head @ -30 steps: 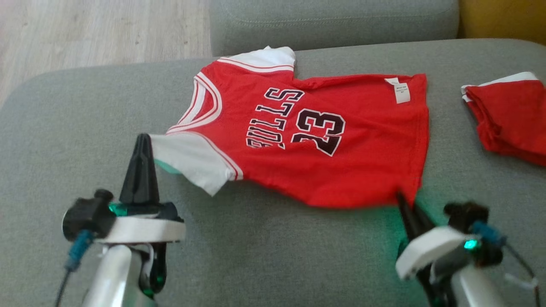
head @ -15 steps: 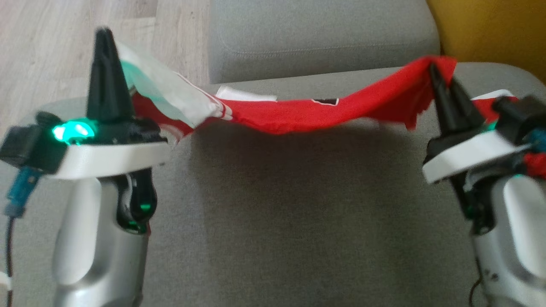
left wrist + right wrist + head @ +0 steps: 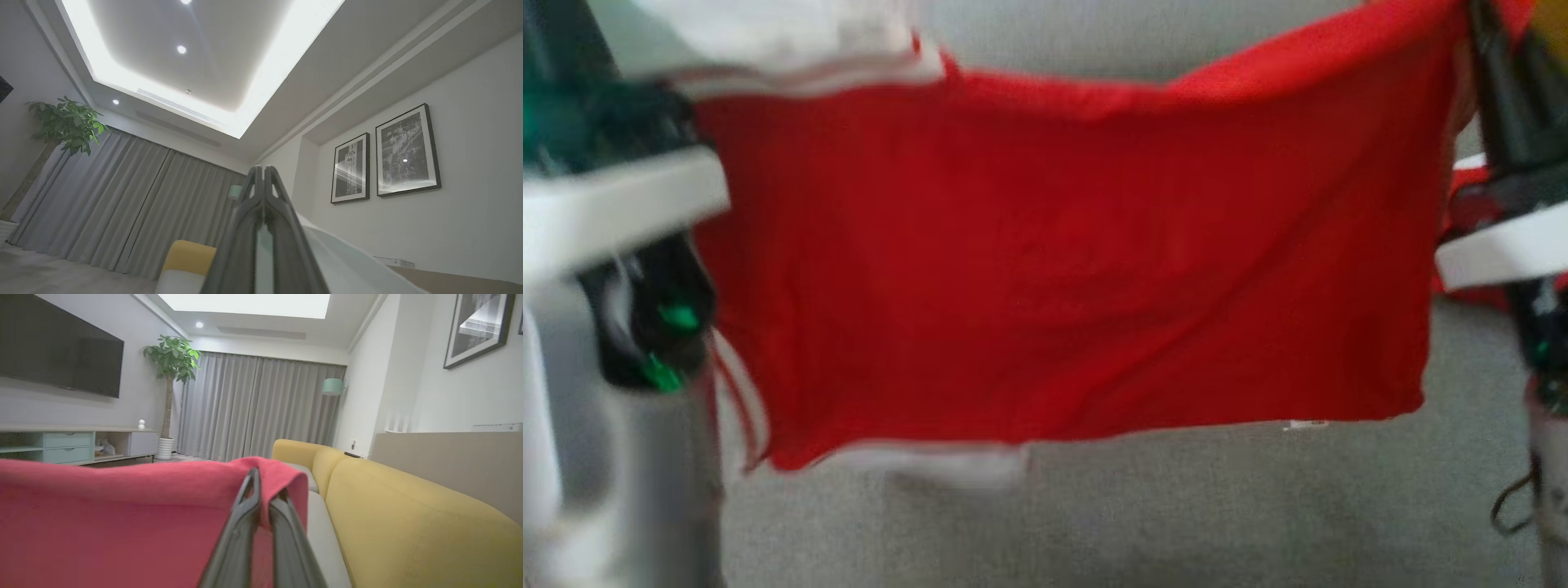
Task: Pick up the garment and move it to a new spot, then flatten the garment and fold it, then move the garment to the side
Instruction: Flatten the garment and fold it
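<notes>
The red garment [image 3: 1062,261] with white sleeves hangs spread like a curtain between my two raised grippers, plain side toward the head camera. Its lower hem swings just above the grey sofa cushion [image 3: 1176,506]. My left gripper [image 3: 264,170] is shut on the white sleeve [image 3: 339,261], which trails off to the right of its fingers. My right gripper [image 3: 263,475] is shut on a red corner of the garment [image 3: 122,522], which drapes over the fingertips. In the head view both wrists are blurred at the frame's sides, the right fingers [image 3: 1499,90] near the top right corner.
A second red and white piece of clothing [image 3: 1462,184] peeks out behind my right wrist on the cushion. A yellow sofa arm [image 3: 408,522] runs along the right. Farther off stand a TV cabinet [image 3: 73,443] and a potted plant [image 3: 171,359].
A second ago the garment lay flat on the cushion, both grippers at its near edge. They have since lifted it high, so it now hangs full-length in front of the head camera.
</notes>
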Controlling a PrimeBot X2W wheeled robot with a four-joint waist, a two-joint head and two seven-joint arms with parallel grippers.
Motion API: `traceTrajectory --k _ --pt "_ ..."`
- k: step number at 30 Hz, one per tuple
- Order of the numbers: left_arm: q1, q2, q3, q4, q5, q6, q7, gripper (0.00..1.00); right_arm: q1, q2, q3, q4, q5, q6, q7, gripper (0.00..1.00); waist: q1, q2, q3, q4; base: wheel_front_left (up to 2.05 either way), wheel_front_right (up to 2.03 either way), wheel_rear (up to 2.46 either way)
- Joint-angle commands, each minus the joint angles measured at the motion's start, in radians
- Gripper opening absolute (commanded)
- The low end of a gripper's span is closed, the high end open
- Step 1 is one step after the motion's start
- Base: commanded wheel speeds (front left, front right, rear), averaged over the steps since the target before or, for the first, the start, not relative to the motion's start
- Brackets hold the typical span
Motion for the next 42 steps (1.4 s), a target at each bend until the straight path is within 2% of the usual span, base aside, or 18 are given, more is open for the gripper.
traceTrajectory --k 1,3,6,11,16,21,26,31,34,38,42 --pt "-0.103 0.048 0.032 -0.009 0.008 -0.008 0.026 0.0 -0.079 -0.022 0.007 -0.041 0.0 -0.001 0.022 0.0 0.0001 -0.0001 0.055 0.006 0.0 0.0 0.0" --pt "-0.182 0.065 0.029 0.043 0.003 -0.017 0.052 0.0 -0.133 -0.019 0.006 -0.033 0.011 -0.001 0.045 0.0 0.0001 -0.0001 0.114 0.007 0.0 0.0 0.0" --pt "-0.319 0.104 0.02 0.193 0.016 -0.05 0.066 0.0 -0.251 -0.029 0.036 0.047 0.014 -0.001 0.06 0.0 0.0001 -0.0001 0.174 0.005 0.0 0.0 0.0" --pt "-0.584 0.158 -0.001 0.523 0.055 -0.102 0.037 0.0 -0.505 -0.032 0.082 0.293 0.029 -0.001 0.029 0.0 0.0001 -0.0001 0.27 0.005 0.0 0.0 0.0" --pt "-0.827 0.192 -0.005 0.806 0.098 -0.123 -0.069 0.0 -0.779 -0.006 0.091 0.59 0.001 -0.001 -0.124 0.0 0.0001 -0.0001 0.338 0.012 0.0 0.0 0.0" --pt "-0.95 0.185 -0.031 0.971 0.099 -0.152 -0.193 0.0 -0.934 0.004 0.092 0.833 -0.053 -0.001 -0.309 0.0 0.0001 -0.0001 0.354 0.033 0.0 0.0 0.0" --pt "-0.889 0.142 -0.098 1.092 0.085 -0.169 -0.249 0.0 -0.92 -0.015 0.112 1.047 -0.062 -0.001 -0.383 0.0 0.0001 -0.0001 0.351 0.071 0.0 0.0 0.0" --pt "-0.737 0.128 -0.158 1.123 0.063 -0.172 -0.268 0.0 -0.829 -0.05 0.197 1.178 -0.038 -0.001 -0.371 0.0 0.0001 -0.0001 0.334 0.094 0.0 0.0 0.0" --pt "-0.658 0.128 -0.198 1.127 0.043 -0.172 -0.265 0.0 -0.782 -0.065 0.246 1.216 -0.018 -0.001 -0.352 0.0 0.0001 -0.0001 0.318 0.101 0.0 0.0 0.0" --pt "-0.503 0.169 -0.285 1.119 0.006 -0.173 -0.243 0.0 -0.684 -0.102 0.373 1.262 0.041 -0.001 -0.289 0.0 0.0001 -0.0001 0.276 0.112 0.0 0.0 0.0" --pt "-0.353 0.211 -0.378 1.073 -0.038 -0.173 -0.203 0.0 -0.583 -0.151 0.52 1.248 0.126 -0.001 -0.216 0.0 0.0001 -0.0001 0.224 0.121 0.0 0.0 0.0"
